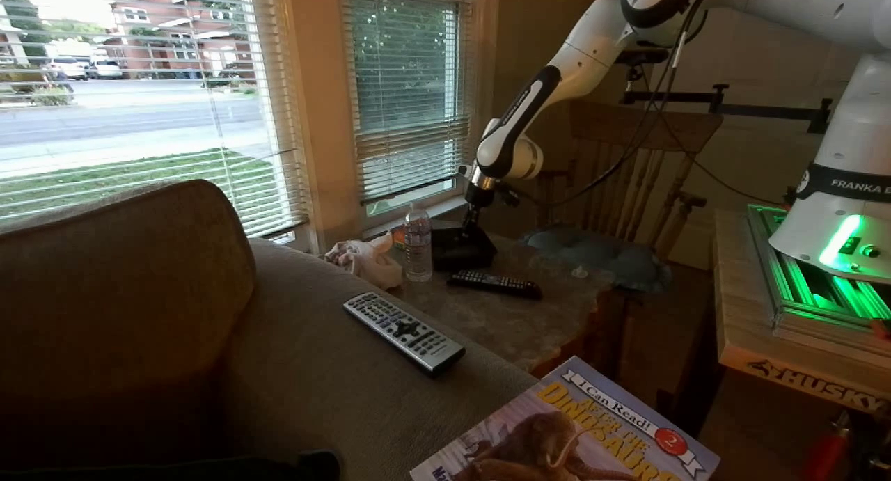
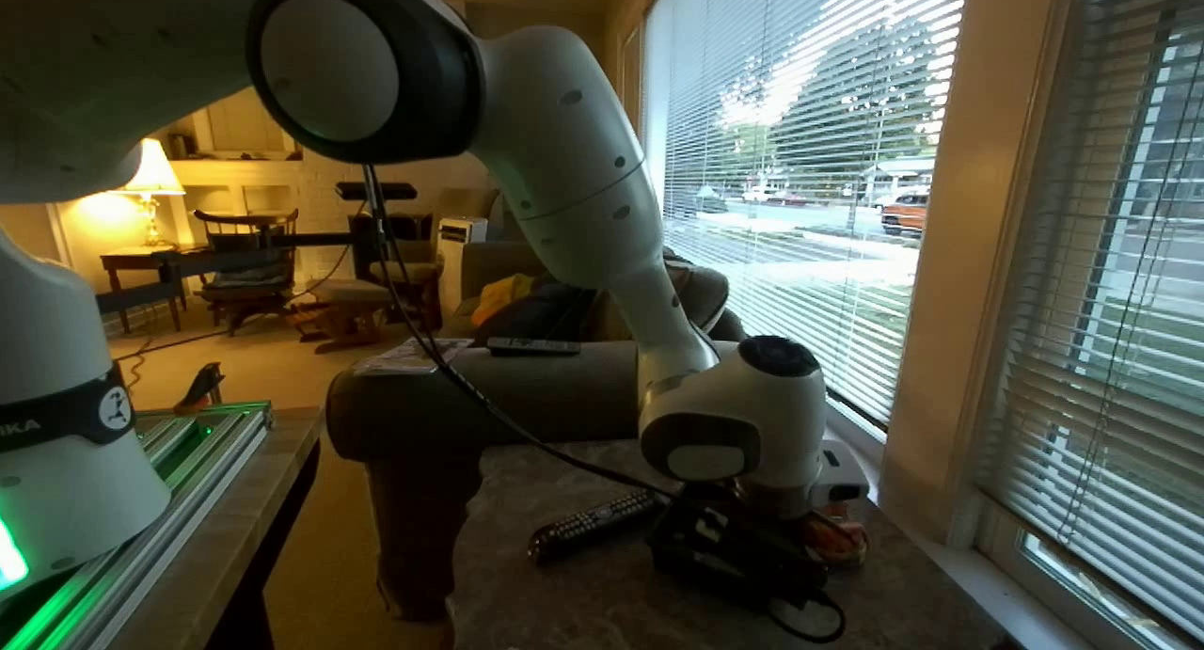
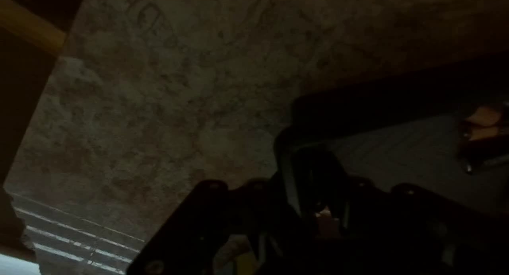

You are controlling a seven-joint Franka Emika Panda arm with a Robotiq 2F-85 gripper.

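The claw (image 1: 470, 223) was closed, apparently pinching one wall of the box (image 1: 463, 254), seemingly at rest on the table (image 1: 529, 322). Held so off-centre, the box could have tilted under any lift, sliding the shiny item (image 3: 485, 128) inside. The bottle (image 1: 418, 248) stood beside it, easily toppled by a sideways drag; the remote (image 1: 494, 283) lay near, exposed to bumps.
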